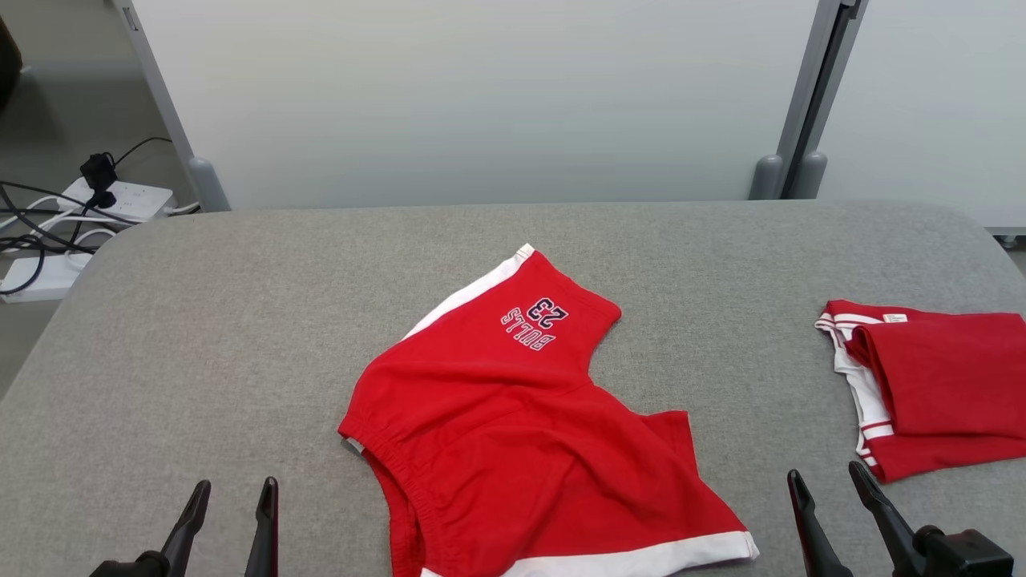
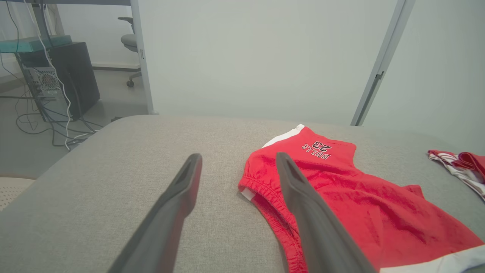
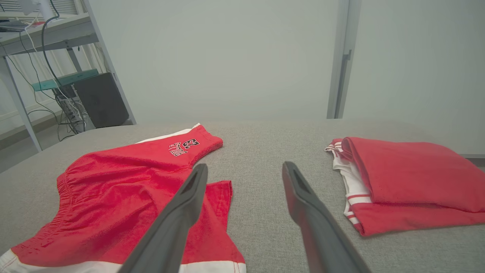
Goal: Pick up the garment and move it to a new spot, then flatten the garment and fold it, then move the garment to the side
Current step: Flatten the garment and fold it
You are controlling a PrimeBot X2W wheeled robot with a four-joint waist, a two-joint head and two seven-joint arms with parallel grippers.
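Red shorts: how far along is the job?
Done: the red shorts lie centred on the table, spread but creased; whether that is their new spot I cannot tell. In hand: nothing, left hand and right hand are open and off the cloth. Left: flatten, fold, move aside, perhaps beside the folded red garment at the right.

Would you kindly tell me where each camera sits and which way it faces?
Head view: on the head, looking forward and down at the grey table and red shorts; left claw and right claw open at the bottom.
Left wrist view: on the left wrist, along its own fingers, toward the shorts' waistband.
Right wrist view: on the right wrist, along its fingers, between shorts and folded garment.
Shared: the shorts.
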